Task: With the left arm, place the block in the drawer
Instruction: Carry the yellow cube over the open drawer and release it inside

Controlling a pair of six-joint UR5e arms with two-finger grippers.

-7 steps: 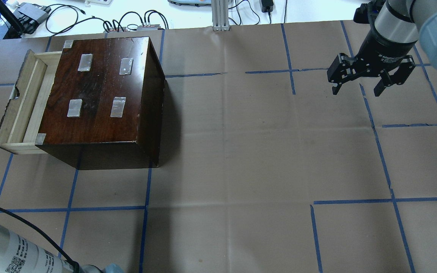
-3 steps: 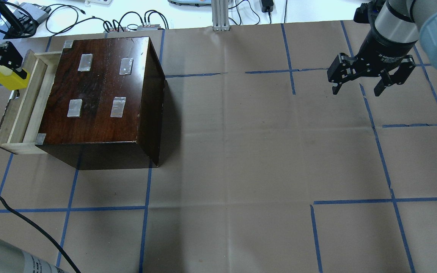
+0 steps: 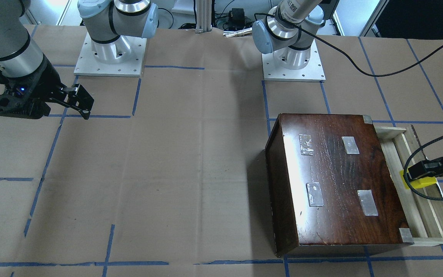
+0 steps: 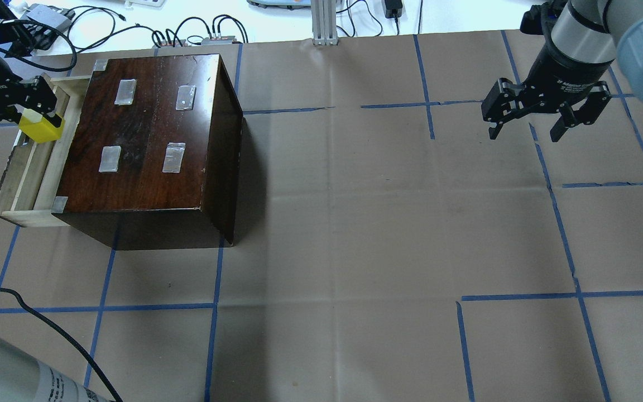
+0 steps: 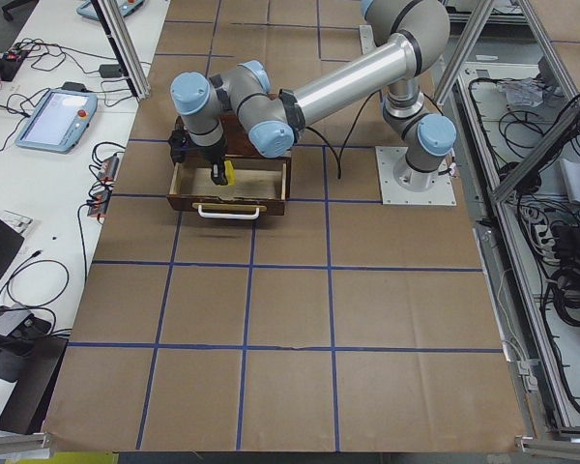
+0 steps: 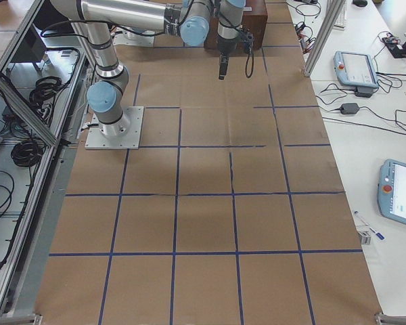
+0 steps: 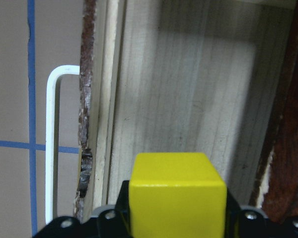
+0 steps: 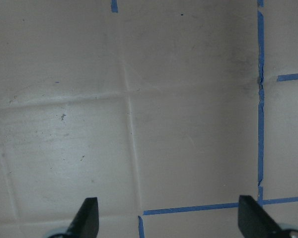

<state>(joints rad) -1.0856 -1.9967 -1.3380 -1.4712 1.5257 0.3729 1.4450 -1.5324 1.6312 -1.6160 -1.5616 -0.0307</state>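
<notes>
My left gripper (image 4: 34, 114) is shut on the yellow block (image 4: 41, 127) and holds it over the open drawer (image 4: 30, 167) of the wooden cabinet (image 4: 148, 139). In the front-facing view the block (image 3: 421, 182) hangs over the drawer's pale tray (image 3: 417, 200). The left wrist view shows the block (image 7: 176, 198) between the jaws, with the drawer floor (image 7: 188, 104) below it. In the exterior left view the block (image 5: 226, 172) is above the drawer (image 5: 232, 188). My right gripper (image 4: 528, 125) is open and empty, far off at the table's back right.
The drawer has a white wire handle (image 7: 50, 148) on its dark front panel (image 5: 230, 204). Cables (image 4: 187, 30) and devices lie behind the cabinet. A black cable (image 3: 360, 65) loops from the left wrist. Brown paper with blue tape lines (image 4: 355, 223) covers the table.
My left gripper has come in from the left edge with the yellow block and moved right, to over the open drawer. The right arm has not moved.
</notes>
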